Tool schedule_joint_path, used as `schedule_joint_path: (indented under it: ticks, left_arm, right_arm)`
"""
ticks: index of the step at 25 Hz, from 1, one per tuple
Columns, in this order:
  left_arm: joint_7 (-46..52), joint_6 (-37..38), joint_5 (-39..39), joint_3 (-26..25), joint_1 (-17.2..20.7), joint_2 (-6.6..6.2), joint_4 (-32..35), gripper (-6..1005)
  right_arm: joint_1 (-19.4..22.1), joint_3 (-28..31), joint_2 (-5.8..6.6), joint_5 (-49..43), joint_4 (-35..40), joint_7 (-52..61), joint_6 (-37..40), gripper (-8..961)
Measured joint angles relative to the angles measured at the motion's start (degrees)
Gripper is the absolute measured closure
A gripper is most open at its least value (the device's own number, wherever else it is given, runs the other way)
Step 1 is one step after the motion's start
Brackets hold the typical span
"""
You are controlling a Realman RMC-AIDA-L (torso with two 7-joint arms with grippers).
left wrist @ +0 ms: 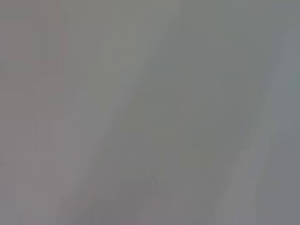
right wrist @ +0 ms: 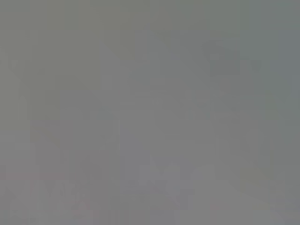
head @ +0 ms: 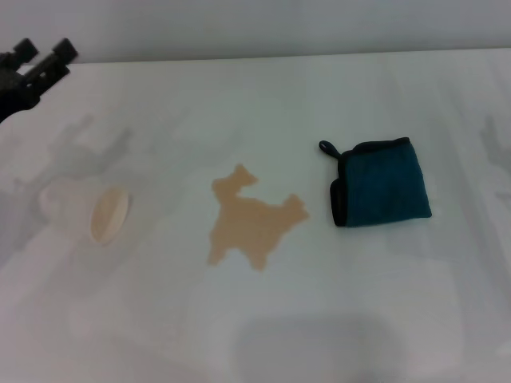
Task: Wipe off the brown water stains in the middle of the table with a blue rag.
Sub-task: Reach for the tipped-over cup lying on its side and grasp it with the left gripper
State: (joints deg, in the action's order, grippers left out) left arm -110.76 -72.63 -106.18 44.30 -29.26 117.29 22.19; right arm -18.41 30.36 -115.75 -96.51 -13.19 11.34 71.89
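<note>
The left gripper (head: 36,60) was moving at the far left, its grasp not discernible. A tipped cup (head: 92,211), then the stain (head: 251,223) mid-table (head: 359,319), were seen. The rag (head: 383,183), just beside it, should be gripped flat and swept across.

The head view looks forward and down from above onto the white desk (head: 160,319), far enough back to take in the brown stain (head: 251,219) near the middle, the blue rag (head: 382,185) to its right, a tipped cup (head: 92,211) to its left, and the left end effector (head: 36,68) at the far left corner. The left wrist view and the right wrist view each show only a featureless grey field, so their facing and any overlap with the head view cannot be told.
</note>
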Motion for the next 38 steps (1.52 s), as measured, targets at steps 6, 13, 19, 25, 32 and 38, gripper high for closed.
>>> schedule_joint_path:
  ticks: [6,13,19,25,32,38]
  left_arm:
    - [10.47,-2.95,14.48,-0.01,-0.35,-2.46,7.51,139]
    - [15.03,-10.18,38.50,0.07,-0.81,-5.65,22.13,142]
    - [14.01,-13.42,56.96,4.64,-2.90,-5.54,34.16,145]
    - [13.14,-15.69,62.53,6.65,-3.94,-5.29,43.55,147]
    - [9.50,-20.56,66.87,8.26,-3.39,-5.20,54.50,150]
    - [3.43,-21.66,70.03,10.88,-2.97,-4.40,60.20,153]
  right_arm:
    - [-0.48,-0.44,0.00,0.00,-0.08,0.00,0.00,125]
    - [-0.67,-0.41,0.19,0.18,0.06,0.00,-0.30,125]
    - [-0.75,-0.29,0.18,0.17,0.16,0.00,-0.36,125]
    - [-0.85,-0.44,0.18,0.14,0.07,-0.01,-0.53,125]
    - [-0.67,-0.42,0.18,0.29,0.30,0.00,-0.92,125]
    - [-0.58,-0.36,0.18,0.37,0.46,-0.26,-1.90,125]
